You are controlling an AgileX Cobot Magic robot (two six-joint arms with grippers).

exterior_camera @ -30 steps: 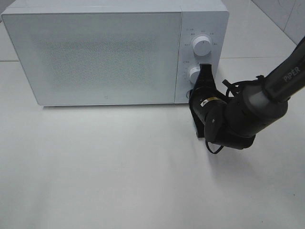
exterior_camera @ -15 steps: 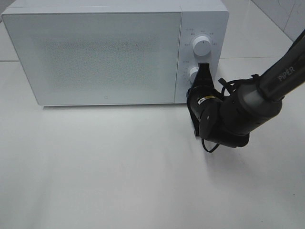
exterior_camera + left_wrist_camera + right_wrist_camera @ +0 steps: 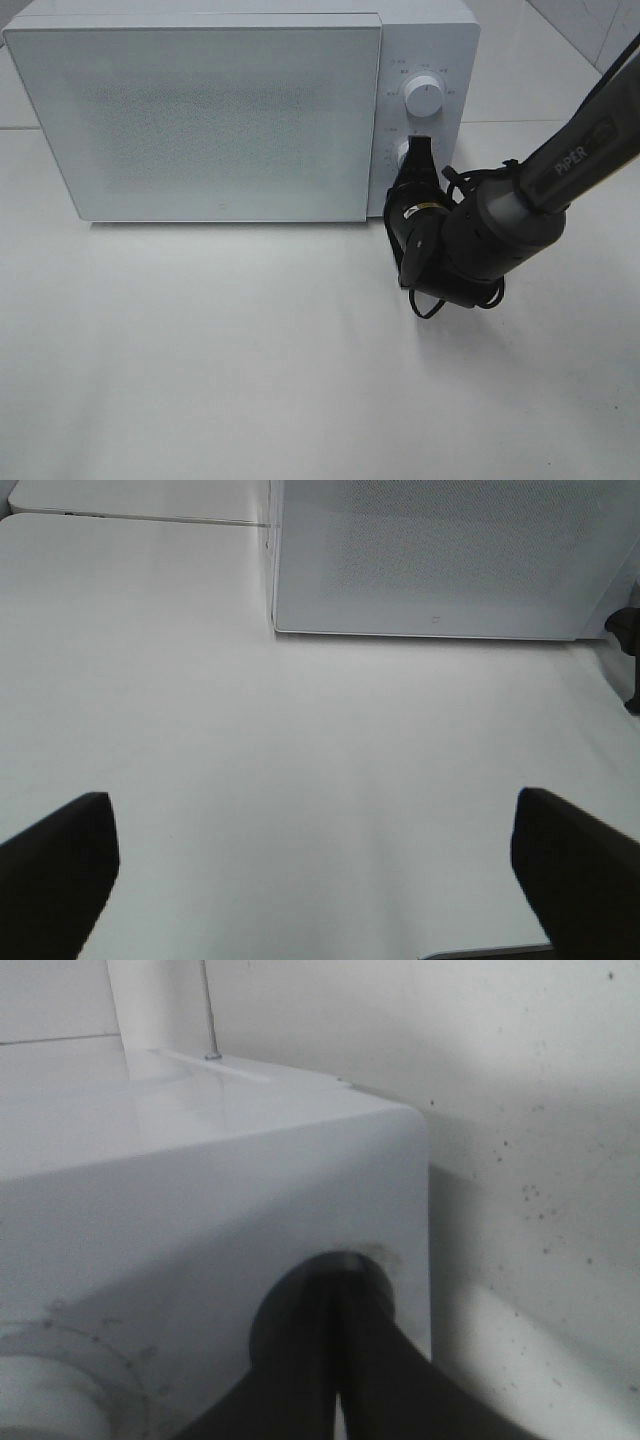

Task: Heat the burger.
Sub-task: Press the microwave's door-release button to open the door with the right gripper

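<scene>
Microwave (image 3: pixel 200 110) stands on the tabletop (image 3: pixel 250 370) with its door (image 3: pixel 200 60) slightly ajar. The burger shows in no view. Right tool (image 3: pixel 419 148) is closed, fingers pressed together, with its tips at the lower dial (image 3: pixel 403 156), at 6 o'clock from the upper dial (image 3: pixel 424 97). Left tool (image 3: pixel 320 880) is spread wide and holds nothing.

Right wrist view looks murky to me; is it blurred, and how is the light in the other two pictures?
Right wrist view: the shut right end effector is a dark blur, the microwave sharper. Exterior high view: even light, a soft shadow on the table. Left wrist view: the left end effector is dark and soft-edged.
</scene>
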